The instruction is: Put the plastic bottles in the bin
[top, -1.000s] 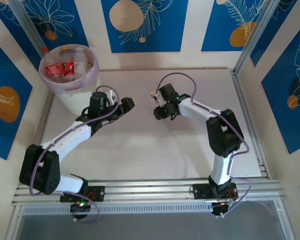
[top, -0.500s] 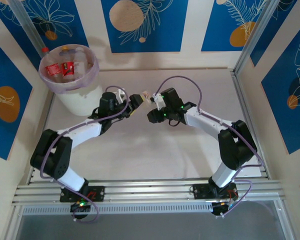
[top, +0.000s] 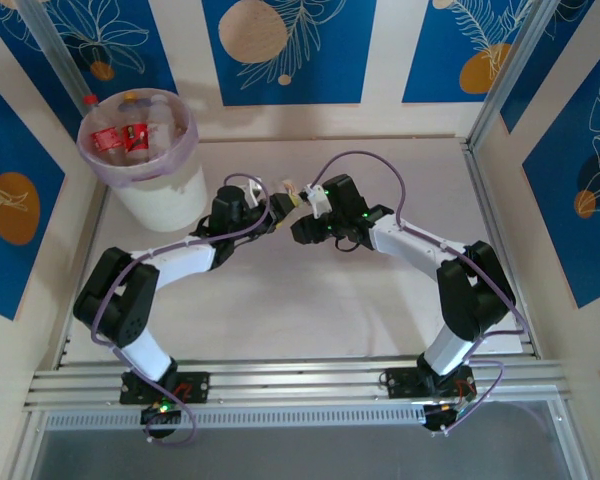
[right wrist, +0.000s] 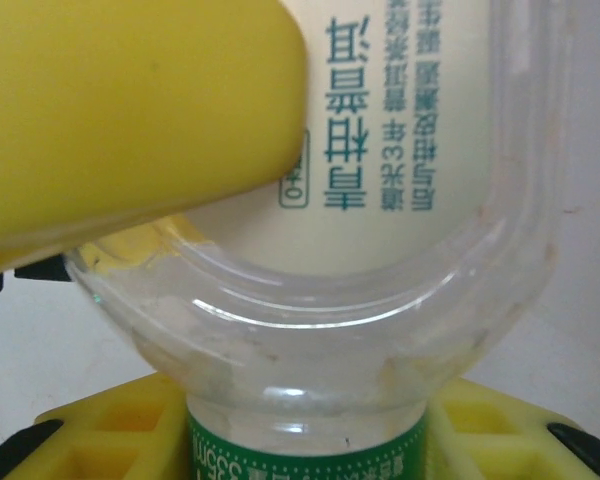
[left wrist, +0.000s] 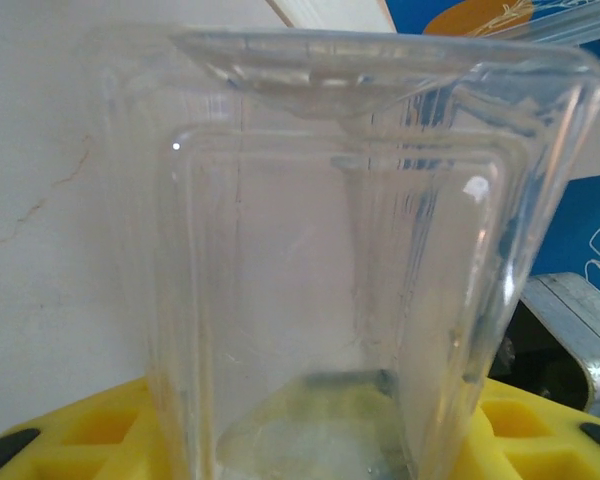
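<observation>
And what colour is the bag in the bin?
Pale purple. The bag over the bin shows best in the top view.

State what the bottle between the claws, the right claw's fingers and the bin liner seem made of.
The bottle: clear glossy thin plastic, judging by see-through walls and moulded ridges. The right claw's fingers: matt yellow plastic, perhaps printed, with recessed cells. The liner: thin translucent purple film, probably plastic, folded over the rim of the bin.
</observation>
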Robot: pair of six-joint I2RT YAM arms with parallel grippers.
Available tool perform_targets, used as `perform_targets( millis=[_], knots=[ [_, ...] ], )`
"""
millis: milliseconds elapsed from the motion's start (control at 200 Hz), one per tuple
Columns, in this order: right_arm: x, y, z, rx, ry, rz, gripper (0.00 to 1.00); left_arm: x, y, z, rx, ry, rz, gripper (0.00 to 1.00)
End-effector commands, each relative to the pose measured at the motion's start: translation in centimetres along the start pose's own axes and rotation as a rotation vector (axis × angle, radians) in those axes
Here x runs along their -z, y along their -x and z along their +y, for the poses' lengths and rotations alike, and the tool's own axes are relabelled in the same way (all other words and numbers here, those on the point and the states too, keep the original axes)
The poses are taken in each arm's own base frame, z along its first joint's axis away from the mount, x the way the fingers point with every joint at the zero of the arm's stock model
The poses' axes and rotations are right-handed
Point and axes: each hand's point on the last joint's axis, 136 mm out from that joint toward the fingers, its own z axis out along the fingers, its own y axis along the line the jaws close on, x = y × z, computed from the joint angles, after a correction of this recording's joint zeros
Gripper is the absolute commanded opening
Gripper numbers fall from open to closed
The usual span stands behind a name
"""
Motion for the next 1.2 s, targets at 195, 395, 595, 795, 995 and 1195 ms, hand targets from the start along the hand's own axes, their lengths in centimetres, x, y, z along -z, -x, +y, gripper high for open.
perform_targets(
  millis=[195,395,595,795,995,1195],
  knots=[
    [1.3,0.4,2.0,0.021,0.079,-0.016,0.72,-0.6,0.9,-1.5,-0.032,-0.031,-0.026,0.46],
    [4.2,0.6,1.4,0.057,0.053,-0.015,0.83,-1.1,1.6,-2.2,-0.094,-0.007,-0.012,0.46],
    [8.5,0.3,-0.6,0.103,-0.105,-0.066,0.83,0.0,5.3,-6.1,-0.238,0.016,-0.043,0.45],
    [10.2,-0.3,-2.8,0.010,-0.149,-0.098,0.82,3.9,11.5,-14.0,-0.436,0.010,-0.102,0.43],
    [8.8,-1.4,-3.7,-0.030,-0.146,-0.070,0.82,11.6,19.6,-18.5,-0.534,0.071,-0.251,0.41],
    [7.4,-2.8,-5.5,-0.027,-0.196,-0.015,0.82,22.9,26.2,-17.4,-0.496,0.225,-0.495,0.40]
  ],
)
